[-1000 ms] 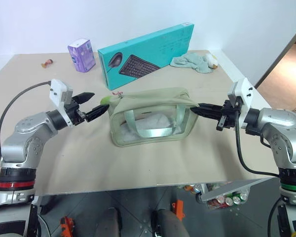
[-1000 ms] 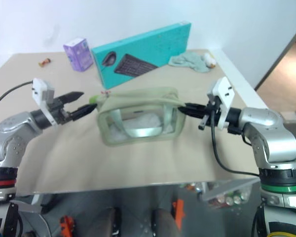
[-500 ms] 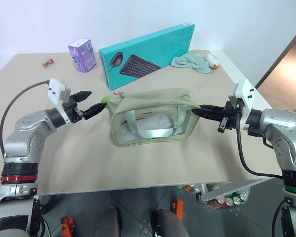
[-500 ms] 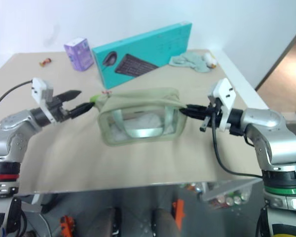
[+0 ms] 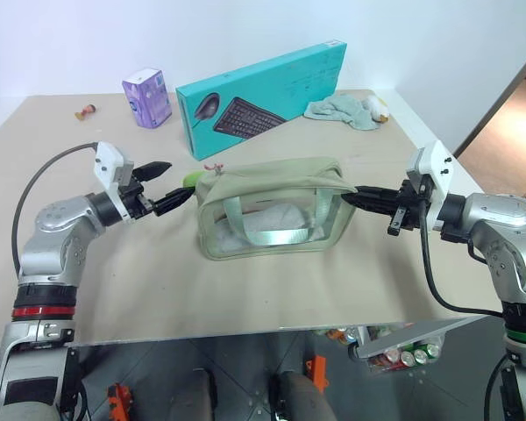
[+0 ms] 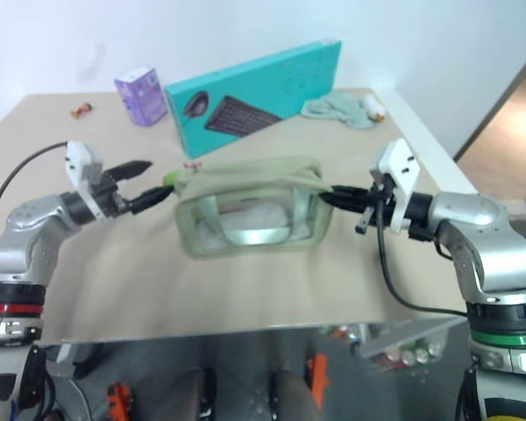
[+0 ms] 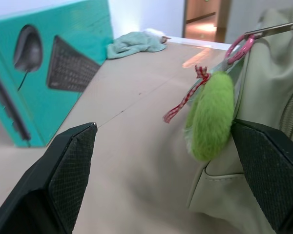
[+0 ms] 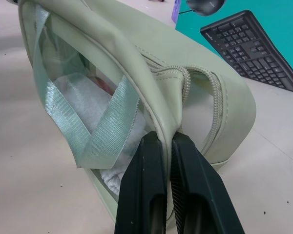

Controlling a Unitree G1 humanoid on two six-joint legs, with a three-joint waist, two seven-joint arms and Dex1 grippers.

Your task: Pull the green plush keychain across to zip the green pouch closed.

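Left end effector (image 5: pixel 169 187) rolled, open beside green plush keychain (image 7: pixel 210 117); green pouch (image 5: pixel 267 210) unmoved

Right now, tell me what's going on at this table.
A two-armed robot is working on zipping a green pouch that sits on the table. Its right pincer is shut on the pouch's right end, holding it in place. Its left pincer is open at the pouch's left end, with the fuzzy green keychain between its fingers but not yet gripped. In the right wrist view the zipper is open at that end, so the pull across has not begun.
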